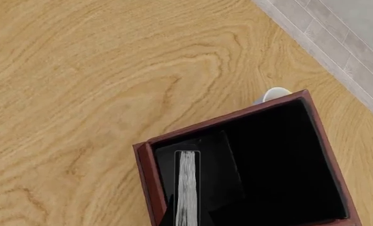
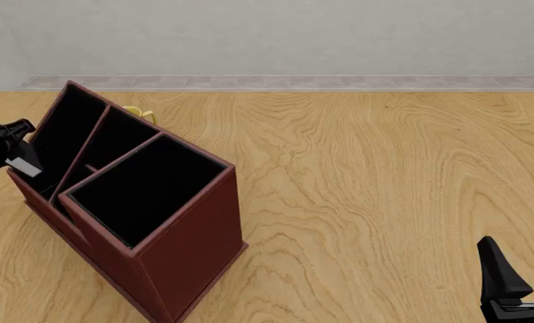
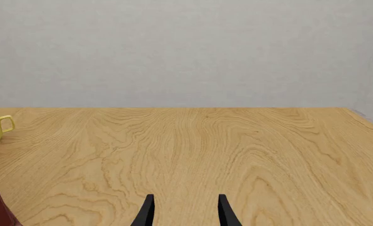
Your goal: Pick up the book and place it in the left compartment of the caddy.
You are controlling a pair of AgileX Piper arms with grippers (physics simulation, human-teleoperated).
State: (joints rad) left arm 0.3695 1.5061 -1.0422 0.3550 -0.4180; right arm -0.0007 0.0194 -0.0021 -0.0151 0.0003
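A simulated test scene, not a lived-in room: a bare wood-grain worktop (image 2: 384, 188), a plain grey wall (image 2: 293, 37), a tiled strip (image 2: 339, 83) at its foot.

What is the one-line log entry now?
left hand: holds book over caddy | right hand: open, away from caddy

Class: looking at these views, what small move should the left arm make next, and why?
Probably lower the book straight down. The left gripper seems to hold it edge-up at the mouth of the left compartment of the caddy, not yet released.
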